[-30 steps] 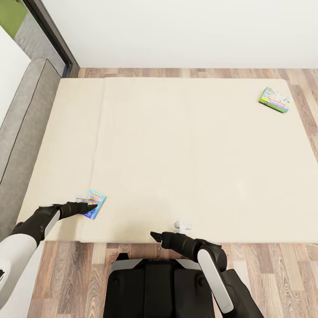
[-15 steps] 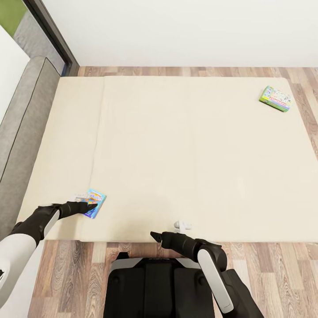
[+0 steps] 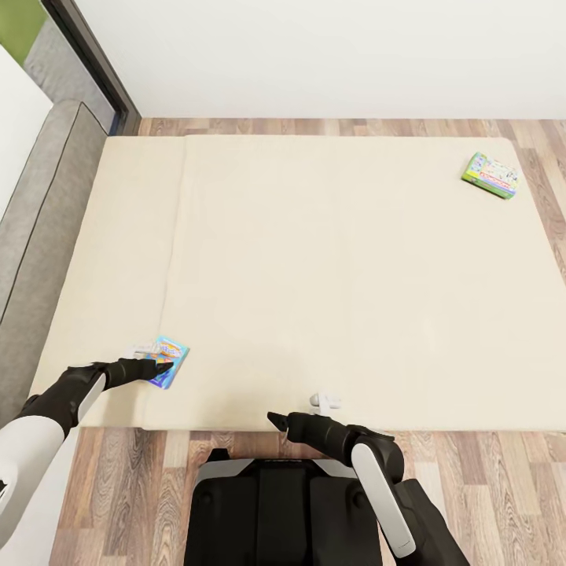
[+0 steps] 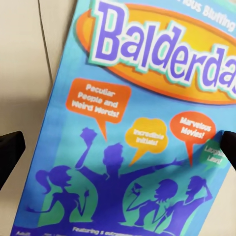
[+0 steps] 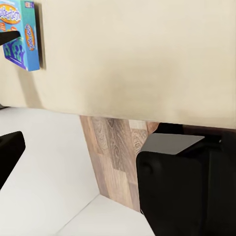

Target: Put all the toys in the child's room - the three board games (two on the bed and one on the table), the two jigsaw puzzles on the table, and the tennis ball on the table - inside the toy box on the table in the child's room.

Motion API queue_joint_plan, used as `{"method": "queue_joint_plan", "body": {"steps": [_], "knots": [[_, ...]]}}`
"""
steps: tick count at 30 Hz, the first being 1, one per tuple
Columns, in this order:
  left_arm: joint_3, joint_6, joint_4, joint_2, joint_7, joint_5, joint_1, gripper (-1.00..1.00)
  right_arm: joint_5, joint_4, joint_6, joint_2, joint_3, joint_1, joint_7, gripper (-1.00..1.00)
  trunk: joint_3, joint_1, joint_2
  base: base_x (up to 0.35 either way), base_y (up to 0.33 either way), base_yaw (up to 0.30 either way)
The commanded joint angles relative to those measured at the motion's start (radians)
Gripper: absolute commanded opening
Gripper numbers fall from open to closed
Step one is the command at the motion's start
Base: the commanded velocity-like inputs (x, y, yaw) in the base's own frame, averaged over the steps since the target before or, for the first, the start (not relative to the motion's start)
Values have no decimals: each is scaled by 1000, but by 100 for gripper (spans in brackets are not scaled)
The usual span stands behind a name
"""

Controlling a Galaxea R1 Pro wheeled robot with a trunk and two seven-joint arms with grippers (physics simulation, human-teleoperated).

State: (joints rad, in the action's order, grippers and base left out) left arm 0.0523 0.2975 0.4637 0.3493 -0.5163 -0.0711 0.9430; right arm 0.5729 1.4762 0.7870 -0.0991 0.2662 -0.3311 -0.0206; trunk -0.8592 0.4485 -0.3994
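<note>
Wide beige mattress bed (image 3: 314, 275) on wood-plank floor (image 3: 487, 479). Flat blue cartoon-lid board game box (image 3: 166, 361) lies near bed's front left corner. Left black gripper (image 3: 161, 367) poised right at it, fingers apart, box lid between them, not clamped. Green-edged pastel board game box (image 3: 490, 176) at far right corner. Right black gripper (image 3: 273, 420) low at bed's front edge, fingers apart, holding nothing.
</note>
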Motion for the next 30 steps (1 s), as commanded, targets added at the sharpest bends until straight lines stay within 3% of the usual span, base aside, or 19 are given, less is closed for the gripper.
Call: {"method": "queue_joint_plan", "body": {"steps": [1, 30], "knots": [[3, 2, -5, -4, 8, 14, -1, 100, -2, 1, 5, 0, -1, 0, -2, 100, -2, 1, -1, 0, -18, 0], [7, -6, -5, -5, 8, 15, -1, 100, -1, 2, 4, 5, -1, 0, -2, 100, -3, 1, -1, 0, -124, 0]]}}
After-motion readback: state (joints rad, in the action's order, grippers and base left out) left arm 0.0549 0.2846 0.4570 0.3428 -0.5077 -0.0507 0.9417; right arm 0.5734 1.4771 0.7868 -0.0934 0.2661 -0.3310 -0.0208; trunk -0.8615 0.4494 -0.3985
